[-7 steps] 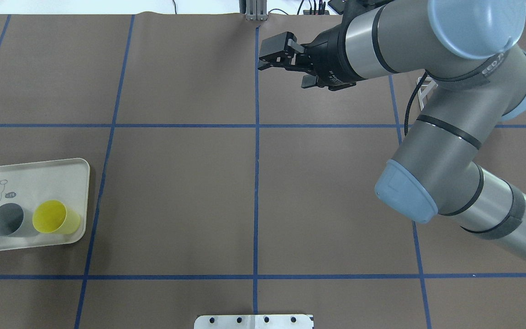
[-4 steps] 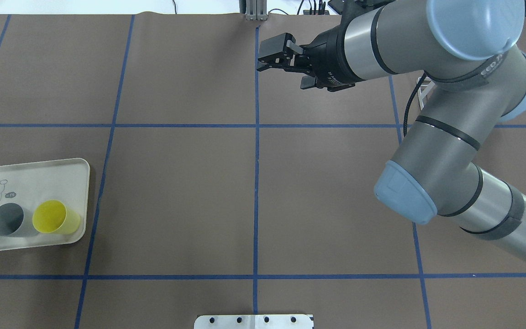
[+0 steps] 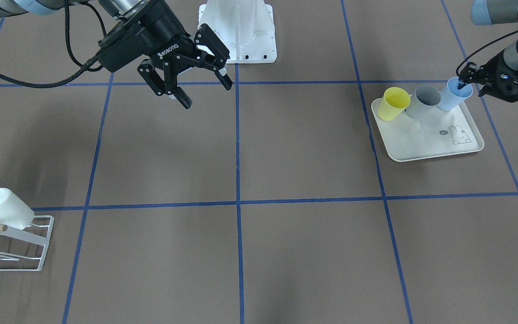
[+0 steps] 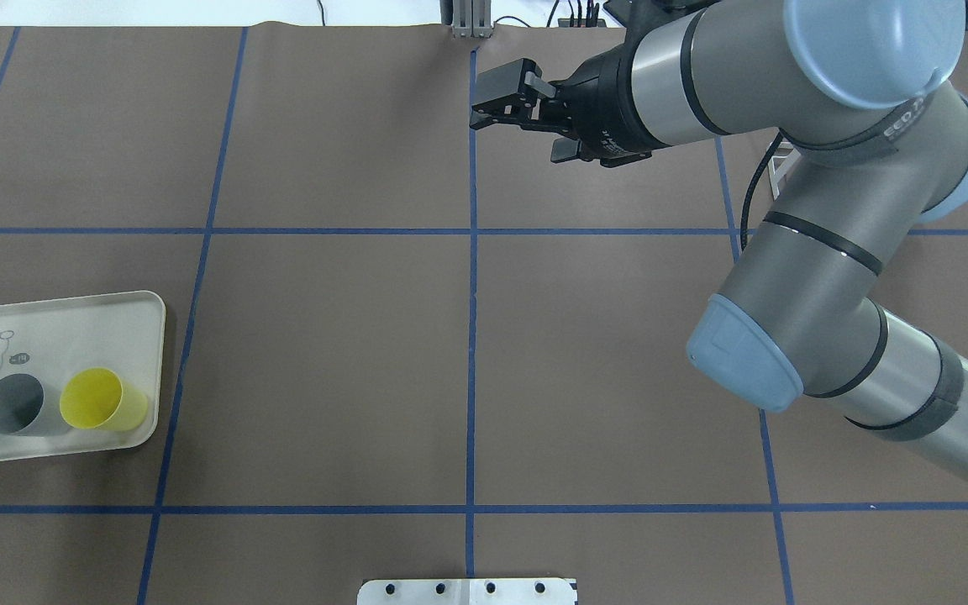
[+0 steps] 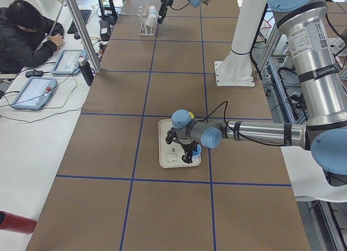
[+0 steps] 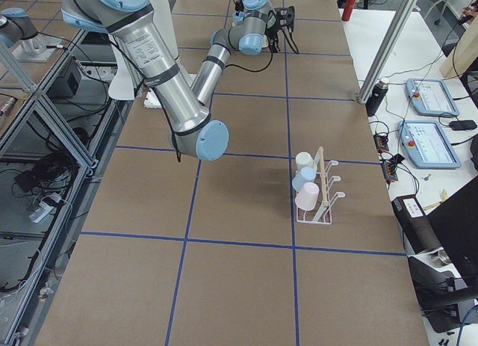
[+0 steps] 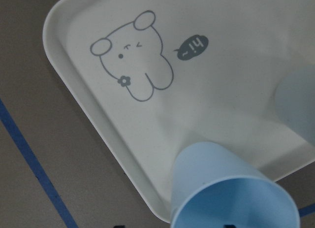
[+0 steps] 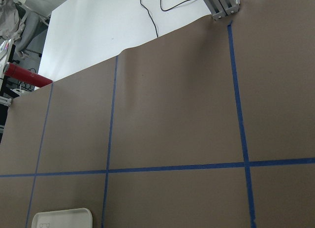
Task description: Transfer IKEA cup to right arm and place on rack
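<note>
— Where is the cup in all this?

— The blue cup stands mouth up at a corner of the tray. It is last in a row with the grey cup and the yellow cup, out at the left end of the counter.

— Which arm is on it?

— The left one. The left claw is right at the rim, reaching in from the outer side. One finger looks dipped into the mouth, with the other outside the wall. Whether it has pinched the wall I cannot tell; the wrist view shows only the cup's mouth close below the camera.

— And the right one?

— The right claw hangs above the middle of the counter, spread wide with nothing in it. It is well apart from the cup, which lies off to its left.

— So what does the next move turn on?

— The cup's long axis is upright and the left claw is at its top. I'd judge it must lift straight up, clear of the grey cup just beside it. Then it would carry the cup rightward to the middle, leaving the lower wall bare for the right claw to take.

— And after that?

— The rack sits at the right end, opposite the tray, with a white cup on one prong. Only the right arm is near it.
</note>
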`<move>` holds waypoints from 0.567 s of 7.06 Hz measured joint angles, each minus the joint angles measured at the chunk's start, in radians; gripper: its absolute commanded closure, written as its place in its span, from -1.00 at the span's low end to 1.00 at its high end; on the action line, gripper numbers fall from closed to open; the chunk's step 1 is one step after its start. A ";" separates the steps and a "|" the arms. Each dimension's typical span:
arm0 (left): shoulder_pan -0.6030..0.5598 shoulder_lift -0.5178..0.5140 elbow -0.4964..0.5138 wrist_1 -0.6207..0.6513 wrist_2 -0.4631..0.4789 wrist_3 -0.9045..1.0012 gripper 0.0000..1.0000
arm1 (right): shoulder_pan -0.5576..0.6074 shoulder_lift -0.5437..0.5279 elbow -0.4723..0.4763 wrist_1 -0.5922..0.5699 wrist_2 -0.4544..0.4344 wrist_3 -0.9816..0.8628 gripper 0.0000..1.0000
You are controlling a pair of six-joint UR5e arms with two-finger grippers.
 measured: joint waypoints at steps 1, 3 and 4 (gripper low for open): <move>0.000 -0.001 0.004 0.000 0.000 0.000 0.35 | 0.000 0.002 0.000 0.000 -0.001 0.000 -1.00; 0.001 -0.002 0.006 -0.001 0.000 0.000 0.95 | 0.001 0.004 -0.001 0.000 -0.001 0.000 -1.00; 0.001 -0.003 0.006 -0.001 -0.004 0.000 1.00 | 0.001 0.004 -0.001 0.000 -0.001 0.000 -1.00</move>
